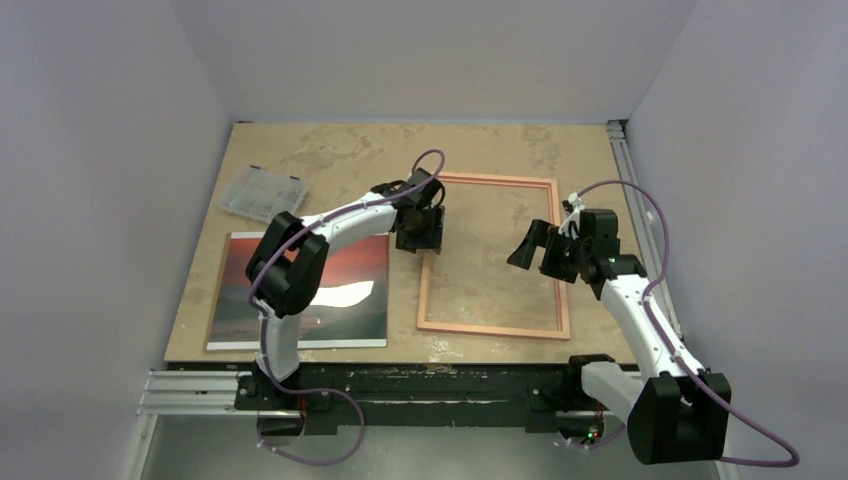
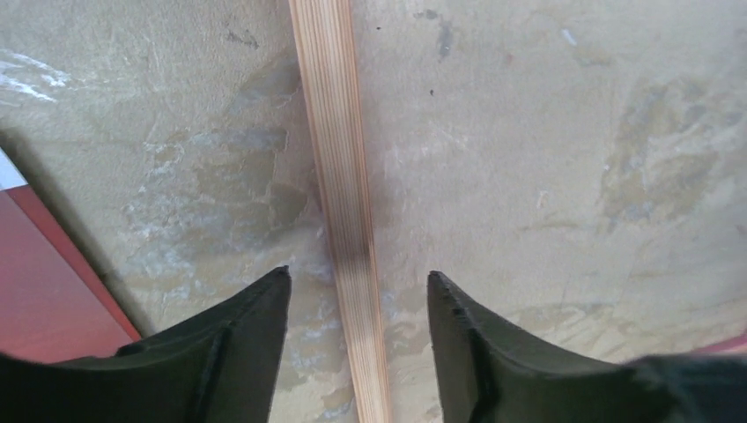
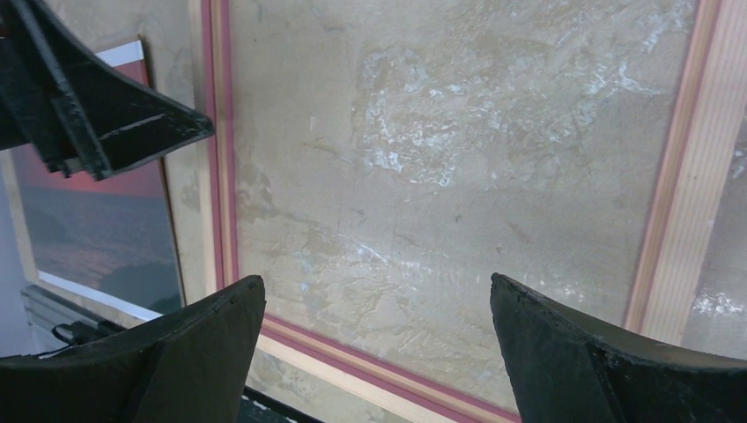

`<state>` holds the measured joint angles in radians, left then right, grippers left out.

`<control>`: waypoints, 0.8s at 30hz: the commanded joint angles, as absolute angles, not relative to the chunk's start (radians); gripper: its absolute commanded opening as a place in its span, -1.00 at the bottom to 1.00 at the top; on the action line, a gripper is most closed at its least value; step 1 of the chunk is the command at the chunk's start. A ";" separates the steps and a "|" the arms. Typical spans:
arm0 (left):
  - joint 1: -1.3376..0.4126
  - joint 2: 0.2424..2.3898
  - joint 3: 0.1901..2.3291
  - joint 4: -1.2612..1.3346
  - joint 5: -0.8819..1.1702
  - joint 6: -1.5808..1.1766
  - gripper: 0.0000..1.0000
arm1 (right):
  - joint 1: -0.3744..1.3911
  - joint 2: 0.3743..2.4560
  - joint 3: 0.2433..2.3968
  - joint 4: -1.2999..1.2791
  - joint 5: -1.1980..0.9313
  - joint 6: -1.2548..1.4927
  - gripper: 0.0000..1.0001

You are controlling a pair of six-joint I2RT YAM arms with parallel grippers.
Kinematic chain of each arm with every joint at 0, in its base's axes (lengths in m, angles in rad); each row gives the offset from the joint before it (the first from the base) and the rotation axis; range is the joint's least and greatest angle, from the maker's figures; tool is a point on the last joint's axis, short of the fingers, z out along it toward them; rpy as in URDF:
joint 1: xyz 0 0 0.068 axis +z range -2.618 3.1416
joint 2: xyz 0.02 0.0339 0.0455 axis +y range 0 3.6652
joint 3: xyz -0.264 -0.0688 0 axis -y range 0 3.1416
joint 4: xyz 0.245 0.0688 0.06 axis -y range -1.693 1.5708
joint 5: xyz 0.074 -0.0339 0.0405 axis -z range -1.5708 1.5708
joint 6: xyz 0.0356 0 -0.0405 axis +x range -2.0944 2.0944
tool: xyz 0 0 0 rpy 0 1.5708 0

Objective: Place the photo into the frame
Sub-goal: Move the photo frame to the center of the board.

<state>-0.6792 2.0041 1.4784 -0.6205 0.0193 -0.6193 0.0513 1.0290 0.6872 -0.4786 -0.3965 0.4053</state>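
Note:
The frame lies flat on the table, right of centre, with bare table showing through it. The photo, a red sunset print, lies face up to its left, partly hidden under my left arm. My left gripper hangs over the frame's left rail. In the left wrist view its jaws stand open on either side of that rail without touching it, and the photo's corner shows at the left. My right gripper is open and empty above the frame's right half.
A clear plastic organiser box sits at the back left of the table. Grey walls close in the table on three sides. A metal rail runs along the right edge. The left gripper's finger shows in the right wrist view.

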 commanded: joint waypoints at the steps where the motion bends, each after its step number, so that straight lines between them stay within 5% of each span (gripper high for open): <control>1: -0.673 1.873 1.445 -0.588 0.058 -0.623 0.26 | 0.050 1.031 0.725 -0.509 -0.334 0.372 0.97; 5: -0.672 1.792 1.374 -0.558 0.097 -0.670 0.41 | 0.051 1.044 0.734 -0.531 -0.293 0.365 0.97; 14: -0.670 1.721 1.211 -0.523 0.155 -0.751 0.32 | 0.050 1.090 0.747 -0.554 -0.204 0.411 0.97; 24: -0.719 1.828 1.184 -0.505 0.122 -0.786 -0.21 | 0.049 1.110 0.754 -0.547 -0.212 0.429 0.96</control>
